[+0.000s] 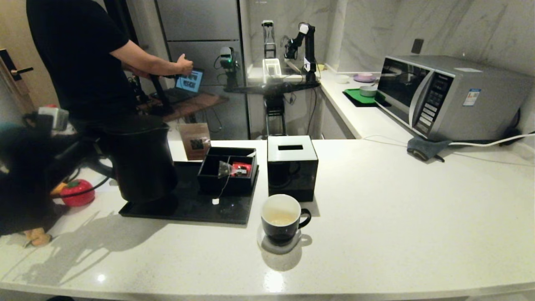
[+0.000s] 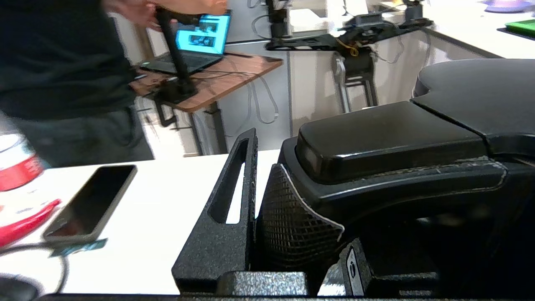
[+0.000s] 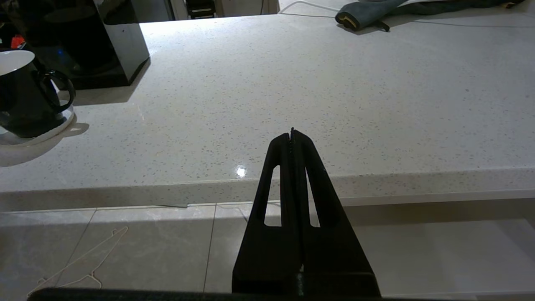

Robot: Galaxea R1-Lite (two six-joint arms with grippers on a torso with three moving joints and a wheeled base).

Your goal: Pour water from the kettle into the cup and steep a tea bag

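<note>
The black kettle (image 1: 142,161) is held upright above the black tray (image 1: 200,211). My left gripper (image 1: 90,161) reaches in from the left and is shut on its loop handle (image 2: 376,142). One finger (image 2: 234,196) and its mesh pad press the handle; the other is hidden. The black cup (image 1: 281,217) sits on a coaster in front of the tray, with pale liquid inside. The tea bag (image 1: 224,169) lies in the black box (image 1: 228,169), its string trailing to a white tag (image 1: 215,201). My right gripper (image 3: 291,130) is shut and empty at the counter's front edge, right of the cup (image 3: 25,96).
A black tissue box (image 1: 291,167) stands behind the cup. A red packet (image 1: 241,168) lies beside the tea bag. A microwave (image 1: 451,96) and grey cloth (image 1: 426,148) are at the back right. A person (image 1: 79,58) stands far left; a phone (image 2: 90,202) lies there.
</note>
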